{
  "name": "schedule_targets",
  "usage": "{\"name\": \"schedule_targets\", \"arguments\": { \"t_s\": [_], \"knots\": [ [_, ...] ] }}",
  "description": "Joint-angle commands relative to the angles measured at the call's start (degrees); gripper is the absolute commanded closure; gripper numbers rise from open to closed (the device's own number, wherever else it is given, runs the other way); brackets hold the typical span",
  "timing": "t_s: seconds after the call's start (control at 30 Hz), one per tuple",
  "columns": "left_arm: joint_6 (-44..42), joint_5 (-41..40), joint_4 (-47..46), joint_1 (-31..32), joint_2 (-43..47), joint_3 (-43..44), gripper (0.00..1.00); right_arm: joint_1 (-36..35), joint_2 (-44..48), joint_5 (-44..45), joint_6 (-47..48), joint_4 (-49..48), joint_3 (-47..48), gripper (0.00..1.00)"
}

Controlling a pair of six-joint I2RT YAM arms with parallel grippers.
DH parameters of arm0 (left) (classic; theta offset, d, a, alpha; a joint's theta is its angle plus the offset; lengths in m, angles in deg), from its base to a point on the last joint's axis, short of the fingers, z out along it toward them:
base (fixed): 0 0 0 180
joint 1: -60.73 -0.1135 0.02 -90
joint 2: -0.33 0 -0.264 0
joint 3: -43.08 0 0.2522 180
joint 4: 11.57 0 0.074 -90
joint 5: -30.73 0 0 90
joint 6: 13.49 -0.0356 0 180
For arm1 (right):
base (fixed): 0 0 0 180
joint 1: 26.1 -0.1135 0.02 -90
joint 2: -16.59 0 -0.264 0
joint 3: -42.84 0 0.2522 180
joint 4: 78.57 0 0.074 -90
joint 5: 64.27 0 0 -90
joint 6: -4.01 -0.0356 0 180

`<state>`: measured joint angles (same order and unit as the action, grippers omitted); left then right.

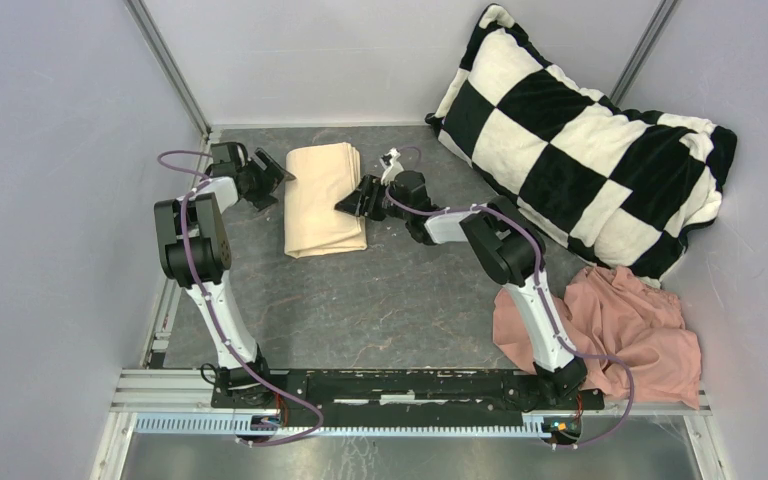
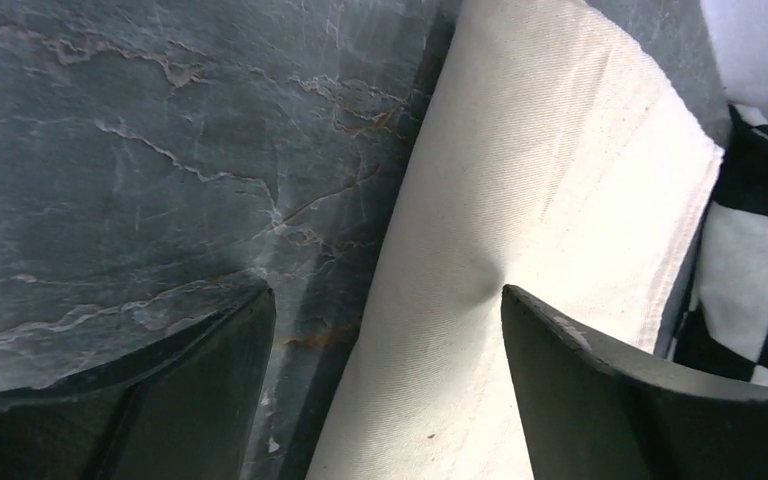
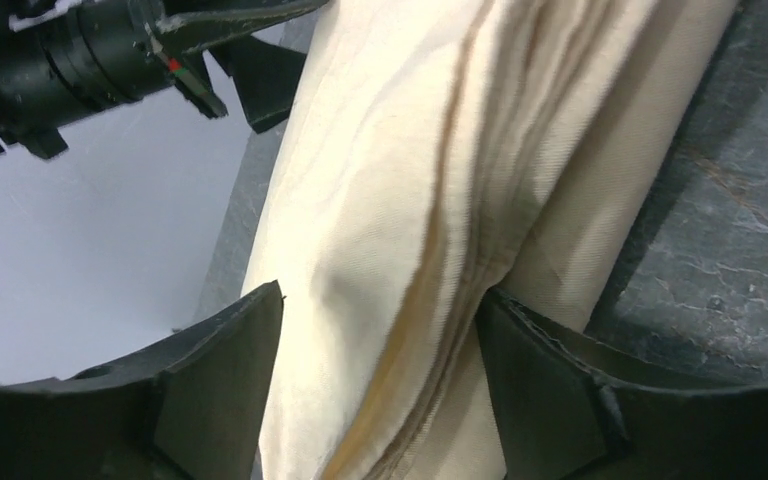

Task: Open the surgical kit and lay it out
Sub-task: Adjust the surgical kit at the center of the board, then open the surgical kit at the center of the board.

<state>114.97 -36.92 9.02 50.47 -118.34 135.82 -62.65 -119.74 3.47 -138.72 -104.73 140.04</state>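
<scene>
Lying folded on the dark, marble-veined desk, the beige cloth wrap sits in the upper middle of the top view, a tidy upright oblong with soft creases and rounded corners. It is still closed, so nothing inside it shows.

The left hand sits at the wrap's left edge with its fingers apart. In its wrist view one fingertip stands over bare desk, while the other presses a small dimple into the pale twill weave.

The right hand meets the wrap's right edge, also spread. Its wrist view shows stacked layers of cloth running up between the two fingers, with shadowed seams between the folds. The right-side finger touches that ridge of layers — whether the left-side finger touches is not clear.

A black-and-white checkered pillow fills the upper right, and a crumpled pink cloth lies at lower right — both well apart from the wrap.
</scene>
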Motion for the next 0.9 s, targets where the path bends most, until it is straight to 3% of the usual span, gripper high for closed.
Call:
{"name": "schedule_targets", "arguments": {
  "t_s": [0.0, 0.1, 0.23, 0.33, 0.53, 0.77, 0.87],
  "knots": [
    [-8.2, -5.1, 4.3, -0.2, 4.4, 2.9, 0.09, 1.3, 7.6, -3.7, 9.3, 4.9, -0.8, 0.18],
    [-11.8, -7.0, 6.0, -0.1, 7.1, 3.7, 0.06, 3.4, 15.3, -6.5, 20.0, 15.9, -3.3, 0.15],
    [-16.5, -10.6, 8.4, 1.0, 11.3, 3.1, 0.04, 5.4, 29.7, -0.8, 35.4, 26.5, -14.7, 0.11],
    [-19.3, -14.4, 11.9, 5.2, 14.3, 3.2, 0.02, 5.4, 39.8, 5.5, 40.1, 31.8, -24.9, 0.12],
    [-22.4, -20.3, 15.8, 20.9, 21.8, -1.9, 0.02, 5.3, 54.9, 9.1, 41.2, 30.8, -46.8, 0.13],
    [-24.1, -42.2, 22.0, 43.5, 23.6, -4.7, 0.02, 5.3, 67.3, 9.3, 42.9, 31.2, -57.0, 0.13],
    [-25.5, -52.5, 24.9, 49.1, 20.9, -2.8, 0.03, 5.3, 71.4, 8.4, 42.2, 30.1, -59.9, 0.13]
  ]
}}
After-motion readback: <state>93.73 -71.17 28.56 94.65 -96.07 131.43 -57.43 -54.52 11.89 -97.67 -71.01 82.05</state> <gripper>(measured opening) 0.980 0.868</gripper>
